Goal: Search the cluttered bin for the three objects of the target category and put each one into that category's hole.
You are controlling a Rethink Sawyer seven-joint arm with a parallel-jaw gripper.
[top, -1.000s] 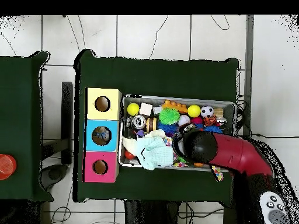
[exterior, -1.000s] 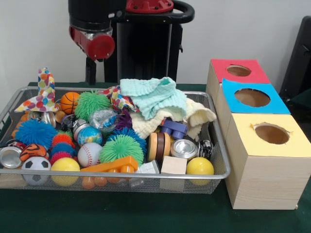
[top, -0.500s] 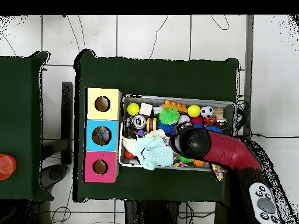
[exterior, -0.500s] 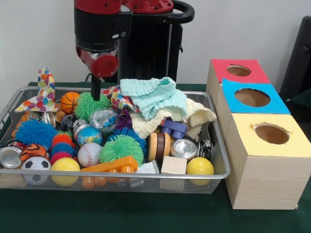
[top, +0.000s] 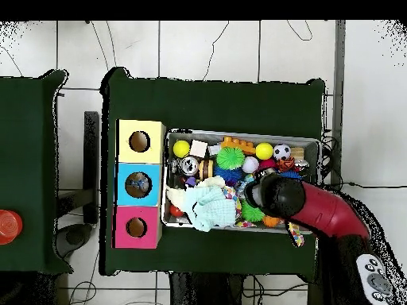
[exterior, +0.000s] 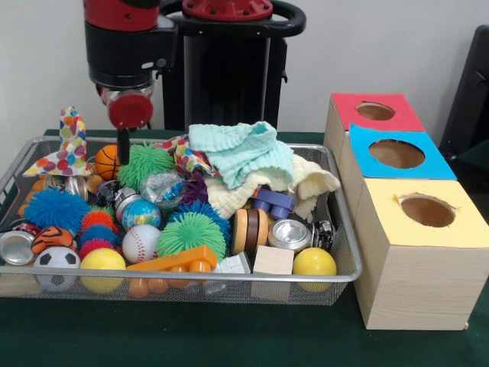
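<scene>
The bin (exterior: 336,229) is sitting on the green surface (exterior: 229,336), packed with toys, and I am hunting in it for three things of one kind. I cannot tell if my jaws are spread or pressed together; I am only seeing one dark tip of the gripper (exterior: 122,147) hanging by the little basketball (exterior: 109,160), next to the green spiky ball (exterior: 145,163). I cannot tell if it is touching either one. To do this step well, I am thinking I should come down slowly and straight, on one toy only, and not push the others around.

The bin is also holding a baseball (exterior: 140,243), a soccer ball (exterior: 57,264), two yellow balls, blue and green spiky balls, shiny tins, wood blocks and a pile of soft cloths (exterior: 244,153). Beside the bin three boxes are standing in a row, with a red top (exterior: 374,112), a blue top (exterior: 397,153) and a yellow top (exterior: 424,210). From above, something is lying inside the blue one; the other holes are looking dark.
</scene>
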